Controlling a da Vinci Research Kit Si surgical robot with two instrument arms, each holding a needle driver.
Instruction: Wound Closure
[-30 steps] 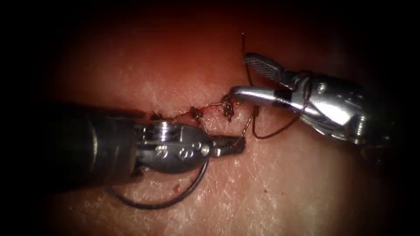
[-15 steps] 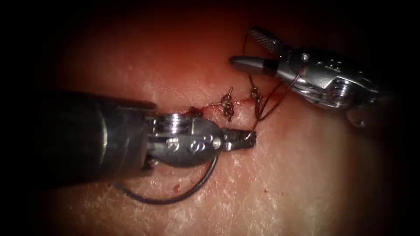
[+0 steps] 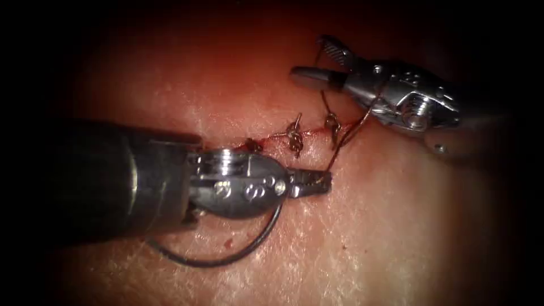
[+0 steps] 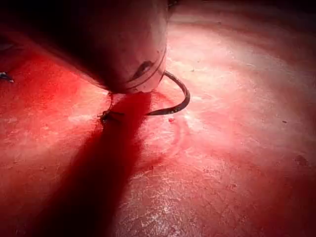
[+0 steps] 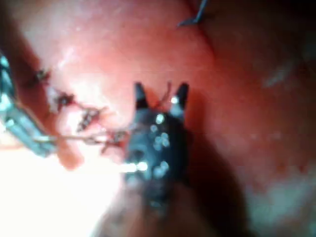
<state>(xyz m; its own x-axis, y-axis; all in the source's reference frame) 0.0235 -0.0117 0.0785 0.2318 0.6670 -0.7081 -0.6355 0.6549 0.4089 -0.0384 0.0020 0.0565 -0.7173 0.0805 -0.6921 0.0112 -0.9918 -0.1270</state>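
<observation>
Dark needle (image 3: 226, 258) held by left tool (image 3: 317, 182), seemingly clenched on thread (image 3: 340, 141); right tool (image 3: 317, 62) agape

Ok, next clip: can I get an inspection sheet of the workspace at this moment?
Surface: tissue; cut partly closed by knots, red fluid along it.
Job's things: needle hangs from the left tool below the cut, not in it; thread runs from a knot to the left tool.
Clutter: nothing seen.
Jaws: left tool shut on the thread; right tool open, holding nothing.
Cables: nothing seen.
Surroundings: dark.
</observation>
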